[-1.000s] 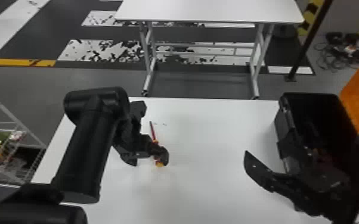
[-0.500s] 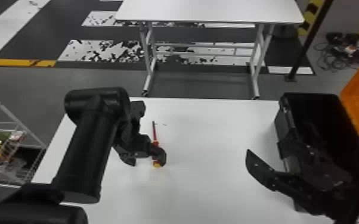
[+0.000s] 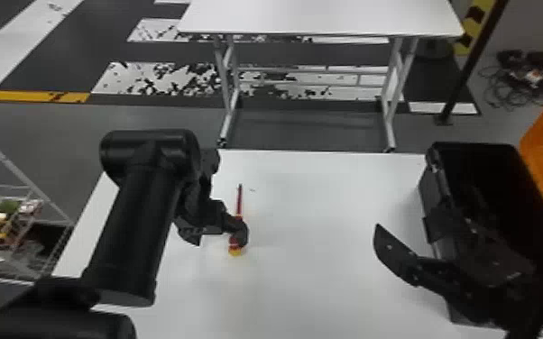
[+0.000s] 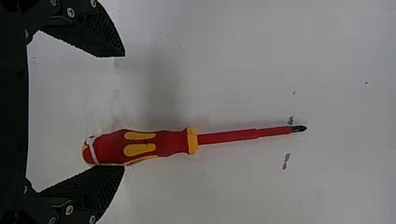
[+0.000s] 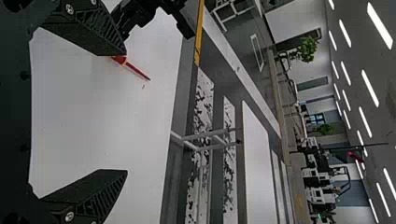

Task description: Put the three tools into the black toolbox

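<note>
OK, bulbous-hndl screwdriver (image 4: 173,143) on smooth wht tbl (image 3: 324,216)

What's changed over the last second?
In the head view, the screwdriver has turned on the table: tip swung right, butt end left. The left gripper edged slightly left, fingers open at the handle. Nothing gripped or let go. Toolbox hasn't moved; right gripper is open, about where it was.
</note>
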`<state>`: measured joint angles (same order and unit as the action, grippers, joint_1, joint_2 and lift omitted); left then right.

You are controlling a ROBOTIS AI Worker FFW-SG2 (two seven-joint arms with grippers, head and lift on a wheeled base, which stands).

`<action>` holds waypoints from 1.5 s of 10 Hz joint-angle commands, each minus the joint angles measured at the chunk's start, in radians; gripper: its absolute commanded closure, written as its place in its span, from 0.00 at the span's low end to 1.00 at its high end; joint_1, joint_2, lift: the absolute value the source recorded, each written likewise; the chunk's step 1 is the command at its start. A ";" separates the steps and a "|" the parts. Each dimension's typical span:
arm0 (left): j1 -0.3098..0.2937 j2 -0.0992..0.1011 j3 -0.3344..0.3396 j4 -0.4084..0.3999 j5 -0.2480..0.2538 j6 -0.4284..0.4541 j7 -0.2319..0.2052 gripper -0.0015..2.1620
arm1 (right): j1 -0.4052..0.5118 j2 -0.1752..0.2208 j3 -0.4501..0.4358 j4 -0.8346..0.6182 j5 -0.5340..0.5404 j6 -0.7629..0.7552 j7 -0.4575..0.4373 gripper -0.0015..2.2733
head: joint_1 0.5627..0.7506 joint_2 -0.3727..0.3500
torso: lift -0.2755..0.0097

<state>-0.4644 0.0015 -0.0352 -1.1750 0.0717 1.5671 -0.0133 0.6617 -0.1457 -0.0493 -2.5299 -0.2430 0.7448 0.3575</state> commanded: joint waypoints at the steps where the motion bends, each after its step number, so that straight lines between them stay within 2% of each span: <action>1: 0.001 -0.004 0.009 -0.002 -0.007 0.004 -0.005 0.07 | -0.005 0.000 -0.001 0.002 -0.004 0.000 0.000 0.05 | 0.70 0.63 | 0.79; 3: 0.003 -0.004 0.011 -0.002 0.013 0.004 -0.011 0.07 | -0.010 0.000 -0.001 0.003 -0.004 0.003 0.000 0.05 | 0.70 0.64 | 0.79; 7: 0.001 -0.004 -0.009 0.018 0.016 0.004 -0.007 0.07 | -0.001 -0.003 -0.015 -0.001 -0.010 0.003 0.000 0.05 | 0.70 0.62 | 0.79; 13: 0.006 -0.004 -0.003 -0.005 -0.013 0.004 -0.019 0.06 | -0.001 0.000 -0.007 -0.004 -0.010 -0.003 0.000 0.05 | 0.70 0.63 | 0.79; 15: 0.009 -0.004 -0.012 -0.005 -0.040 0.004 -0.023 0.06 | -0.001 0.002 -0.007 -0.004 -0.012 -0.003 0.000 0.05 | 0.70 0.64 | 0.79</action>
<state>-0.4568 0.0015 -0.0454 -1.1796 0.0389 1.5671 -0.0373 0.6615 -0.1448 -0.0558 -2.5341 -0.2542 0.7418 0.3574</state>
